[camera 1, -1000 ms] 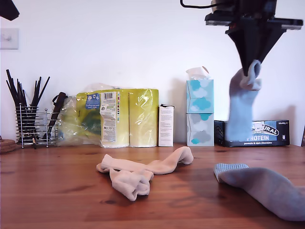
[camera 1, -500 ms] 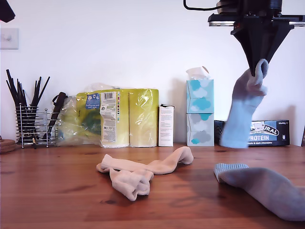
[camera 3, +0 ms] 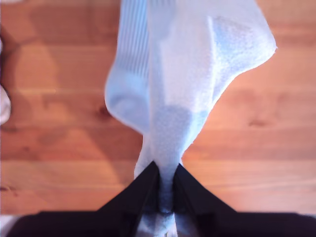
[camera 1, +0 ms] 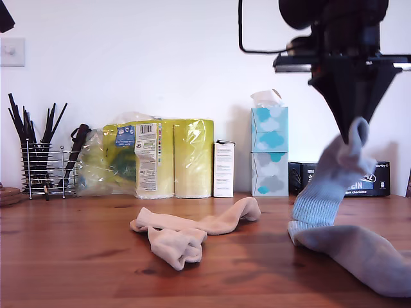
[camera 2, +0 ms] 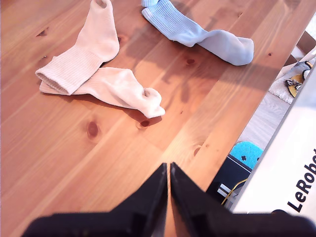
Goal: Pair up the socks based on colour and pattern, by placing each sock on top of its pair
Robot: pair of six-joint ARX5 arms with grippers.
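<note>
Knotty wooden table (camera 1: 77, 256) against white wall (camera 1: 160, 58).

My exterior camera sits low at the table's (camera 1: 77, 256) front edge, facing the back wall. My first wrist camera looks down from high, sharing the beige socks (camera 2: 94, 69); my second hangs close over the held blue sock (camera 3: 187, 79).

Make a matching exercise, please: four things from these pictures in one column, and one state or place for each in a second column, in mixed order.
1. hanging light blue fabric sock
2. flat light blue fabric sock
3. two beige fabric socks
4. my first tool

a. shut, holding nothing
b. overlapping each other on the wooden table
c. pinched by my second tool
d. lying alone on the table

Pairs: 1-c, 2-d, 3-b, 4-a
</note>
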